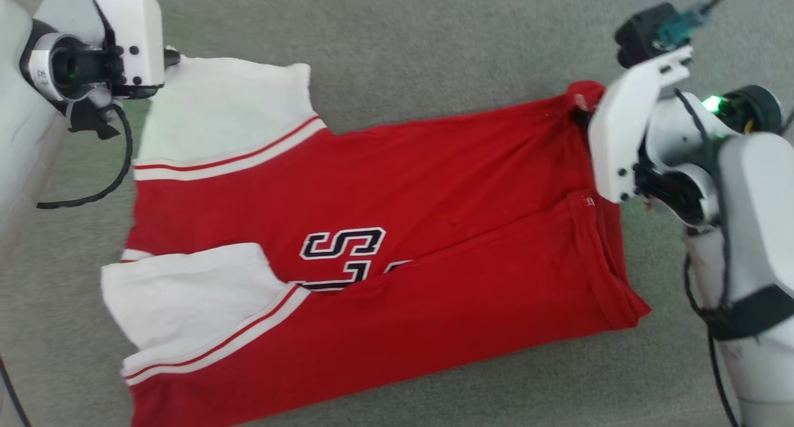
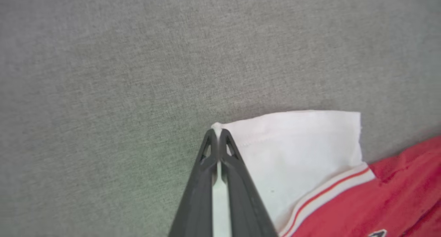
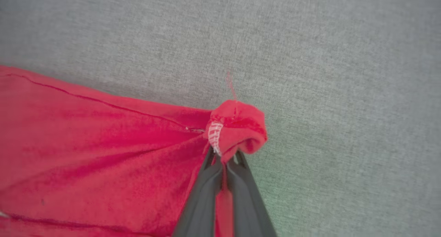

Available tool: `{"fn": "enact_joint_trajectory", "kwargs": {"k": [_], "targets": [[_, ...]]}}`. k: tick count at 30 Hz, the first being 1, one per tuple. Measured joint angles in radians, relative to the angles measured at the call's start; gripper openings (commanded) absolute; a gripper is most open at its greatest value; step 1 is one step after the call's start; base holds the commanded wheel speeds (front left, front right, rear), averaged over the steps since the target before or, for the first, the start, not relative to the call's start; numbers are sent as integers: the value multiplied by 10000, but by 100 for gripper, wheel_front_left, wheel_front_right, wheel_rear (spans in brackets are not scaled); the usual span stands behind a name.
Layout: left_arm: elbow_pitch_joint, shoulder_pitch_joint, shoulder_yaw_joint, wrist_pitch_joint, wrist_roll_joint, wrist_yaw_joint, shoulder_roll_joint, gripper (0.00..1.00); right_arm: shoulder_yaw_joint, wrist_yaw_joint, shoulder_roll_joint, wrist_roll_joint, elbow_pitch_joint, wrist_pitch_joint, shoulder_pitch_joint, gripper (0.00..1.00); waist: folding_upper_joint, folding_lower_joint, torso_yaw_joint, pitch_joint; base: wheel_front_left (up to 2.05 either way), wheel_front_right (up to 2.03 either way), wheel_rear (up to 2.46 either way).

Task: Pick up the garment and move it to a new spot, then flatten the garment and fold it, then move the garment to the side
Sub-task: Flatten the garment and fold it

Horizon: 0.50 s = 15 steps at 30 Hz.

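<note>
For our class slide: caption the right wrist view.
The right gripper shut on a bunched red corner of the garment, above the grey surface.

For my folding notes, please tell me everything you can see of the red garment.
The garment is a soft red shirt with white sleeves, red-and-white striped trim and black-and-white letters. It lies partly folded and wrinkled on the grey cloth surface. The left end effector is shut on a white sleeve corner; the right end effector is shut on a bunched red corner.
</note>
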Motion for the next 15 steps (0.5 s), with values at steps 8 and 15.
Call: {"fn": "enact_joint_trajectory", "kwargs": {"k": [8,15], "targets": [[-1406,107,-144,265,48,100,360,0,-384,0,-742,201,-1588,-119,1190,0,0,0,546,-813,0,0,0],[-4270,1011,-222,713,-36,819,1423,0,-696,0,-1101,535,-3055,140,2455,0,0,0,970,-1506,0,0,0]]}}
